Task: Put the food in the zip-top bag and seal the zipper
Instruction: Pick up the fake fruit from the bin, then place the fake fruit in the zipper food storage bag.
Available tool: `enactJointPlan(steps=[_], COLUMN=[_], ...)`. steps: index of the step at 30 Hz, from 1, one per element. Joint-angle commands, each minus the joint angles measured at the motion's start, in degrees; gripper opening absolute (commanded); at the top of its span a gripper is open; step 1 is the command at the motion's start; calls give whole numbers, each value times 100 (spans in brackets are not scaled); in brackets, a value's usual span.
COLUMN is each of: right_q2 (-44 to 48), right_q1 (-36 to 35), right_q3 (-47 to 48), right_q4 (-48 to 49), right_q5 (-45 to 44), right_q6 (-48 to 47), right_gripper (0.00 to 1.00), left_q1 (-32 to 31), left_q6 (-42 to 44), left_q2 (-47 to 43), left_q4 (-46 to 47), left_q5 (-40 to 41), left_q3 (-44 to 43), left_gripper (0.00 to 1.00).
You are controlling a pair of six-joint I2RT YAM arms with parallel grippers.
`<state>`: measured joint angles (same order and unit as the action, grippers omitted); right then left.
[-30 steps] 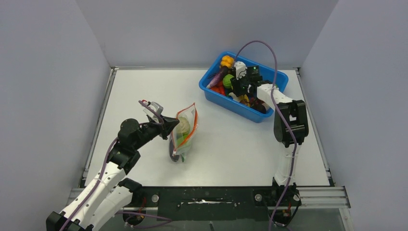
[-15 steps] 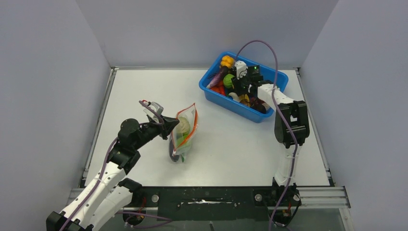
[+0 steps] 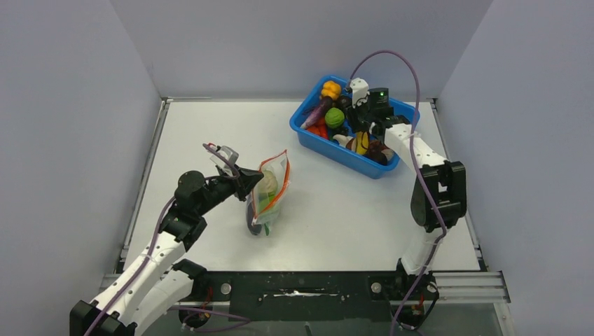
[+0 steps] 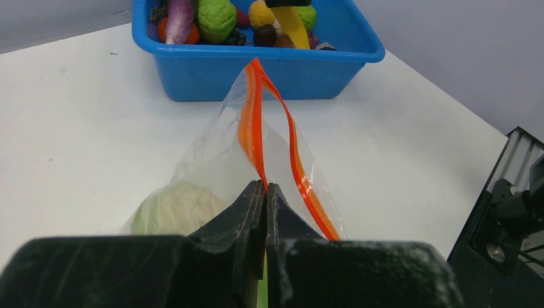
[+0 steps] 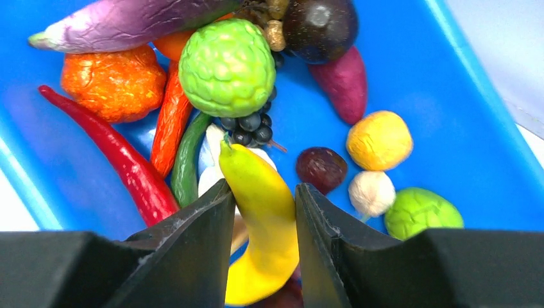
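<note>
The clear zip-top bag (image 3: pixel 268 194) stands on the table with its mouth open. A pale green leafy food (image 4: pixel 174 206) lies inside it. My left gripper (image 3: pixel 248 183) is shut on one side of the red-orange zipper (image 4: pixel 252 125) at the near end of the mouth (image 4: pixel 265 187). The other zipper strip (image 4: pixel 301 173) hangs free to the right. My right gripper (image 3: pixel 361 137) is over the blue bin (image 3: pixel 312 142), shut on a yellow banana (image 5: pixel 266 221) just above the other food. Its gripper (image 5: pixel 263 192) shows in the right wrist view.
The bin (image 5: pixel 449 102) holds several toys: a green bumpy fruit (image 5: pixel 226 67), a purple eggplant (image 5: pixel 128 25), a red chili (image 5: pixel 122 163), an orange knobbly fruit (image 5: pixel 112 80), dark grapes (image 5: pixel 250 125). The bin stands at the back right, walls on three sides.
My right arm has risen and swung back over the bin, and the banana now shows between its fingers. My left gripper has shifted slightly right with the bag edge.
</note>
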<state>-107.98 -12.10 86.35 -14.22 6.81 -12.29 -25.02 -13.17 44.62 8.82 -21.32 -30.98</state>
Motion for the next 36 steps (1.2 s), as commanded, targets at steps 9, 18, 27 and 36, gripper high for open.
enactJointPlan(steps=[9,18,27,36], right_q2=[2590,3888,4647,4563], right_q1=[-625,-1329,-1626,-2328], right_q3=[-734,-1410,-2160,-2610], right_q4=[266,774,1811,2844], right_q5=[-483,-107,1042,1096], right_q6=[480,673,1719,2284], right_gripper=[22,23,24,26], left_q1=[41,27,23,13], left_q6=[-417,-528,-754,-1261], left_q2=[81,200,366,510], left_q4=[765,787,1017,1459], left_q5=[-46,-127,-133,-380], left_q3=[2,-163,-290,-329], left_gripper=[0,0,0,0])
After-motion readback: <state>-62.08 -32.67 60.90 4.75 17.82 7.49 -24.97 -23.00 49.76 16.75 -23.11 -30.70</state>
